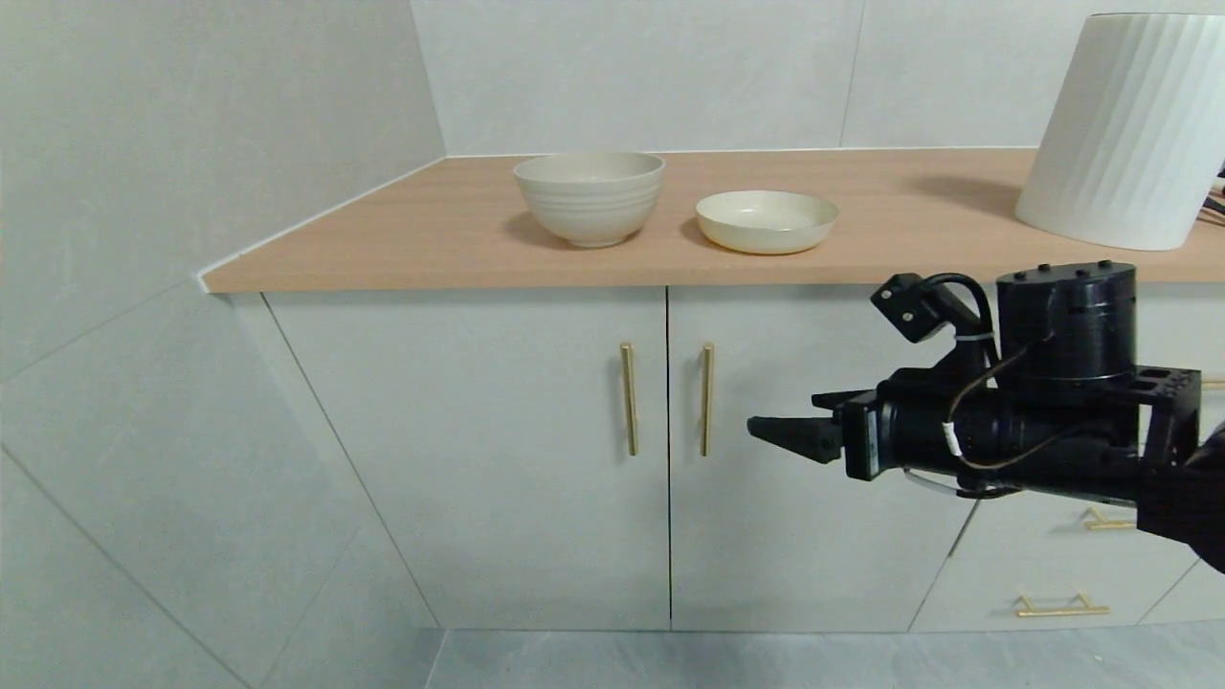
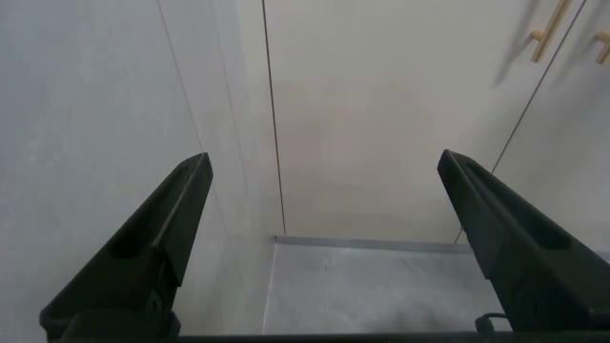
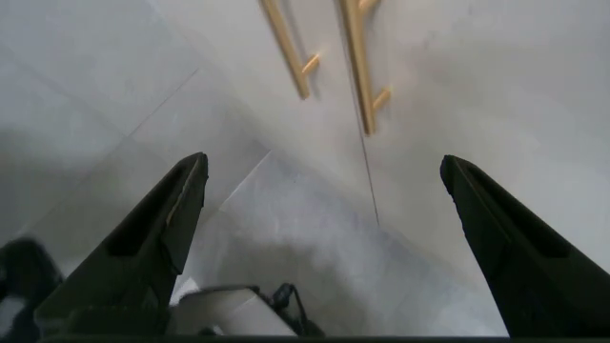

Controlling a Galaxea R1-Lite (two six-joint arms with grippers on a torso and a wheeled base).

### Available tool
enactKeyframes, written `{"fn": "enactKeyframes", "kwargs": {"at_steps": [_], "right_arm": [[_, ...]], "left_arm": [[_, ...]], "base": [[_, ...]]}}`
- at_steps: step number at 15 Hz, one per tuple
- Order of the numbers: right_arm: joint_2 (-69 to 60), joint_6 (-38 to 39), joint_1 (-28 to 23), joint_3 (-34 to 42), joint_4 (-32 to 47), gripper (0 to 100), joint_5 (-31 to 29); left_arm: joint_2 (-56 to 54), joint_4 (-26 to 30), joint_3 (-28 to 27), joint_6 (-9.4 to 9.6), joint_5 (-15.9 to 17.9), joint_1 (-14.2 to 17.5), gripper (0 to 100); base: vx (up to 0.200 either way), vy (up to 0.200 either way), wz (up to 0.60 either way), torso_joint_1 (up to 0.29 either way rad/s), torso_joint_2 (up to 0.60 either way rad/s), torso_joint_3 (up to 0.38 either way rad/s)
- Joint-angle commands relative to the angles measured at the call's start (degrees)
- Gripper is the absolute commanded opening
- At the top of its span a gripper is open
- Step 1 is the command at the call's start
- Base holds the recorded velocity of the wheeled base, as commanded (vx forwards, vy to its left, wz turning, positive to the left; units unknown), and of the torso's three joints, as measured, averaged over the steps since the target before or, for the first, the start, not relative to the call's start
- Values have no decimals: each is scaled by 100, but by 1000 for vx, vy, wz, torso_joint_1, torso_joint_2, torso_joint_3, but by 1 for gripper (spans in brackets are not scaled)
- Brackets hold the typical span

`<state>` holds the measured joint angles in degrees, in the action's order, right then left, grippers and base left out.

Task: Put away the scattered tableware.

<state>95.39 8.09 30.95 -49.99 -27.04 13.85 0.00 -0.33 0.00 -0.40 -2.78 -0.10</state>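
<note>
deep bowl (image 1: 590, 196), shallow dish (image 1: 766, 220): both on the wooden countertop (image 1: 402, 239), not stowed. cabinet doors (image 1: 478, 450): closed. right gripper (image 1: 770, 433): spread, empty, near the brass handles (image 1: 628, 399). left gripper (image 2: 324, 167): spread, empty. judged: nothing put away yet.

Dishes on counter, shut cabinet
Wooden countertop (image 1: 919, 206) lies bare between shallow cream dish (image 1: 767, 220) and tall white ribbed shade (image 1: 1120, 124); a gap separates dish from deep cream bowl (image 1: 590, 196); pale cabinet doors (image 1: 478, 450) stand closed.
</note>
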Motion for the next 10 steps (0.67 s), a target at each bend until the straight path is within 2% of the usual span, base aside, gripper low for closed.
{"fn": "enactKeyframes", "kwargs": {"at_steps": [1,6,10], "right_arm": [[533,52,104,-336,-12,100,-58],[1131,157,341,-960,-21,100,-93],[1518,263,491,-1030,-706,100,-277]], "left_arm": [[0,-2,0,-4,-3,1,100],[0,-2,0,-4,-12,1,100],[0,-2,0,-13,-12,1,100]], "base": [[0,0,0,0,0,0],[0,0,0,0,0,0],[0,0,0,0,0,0]]}}
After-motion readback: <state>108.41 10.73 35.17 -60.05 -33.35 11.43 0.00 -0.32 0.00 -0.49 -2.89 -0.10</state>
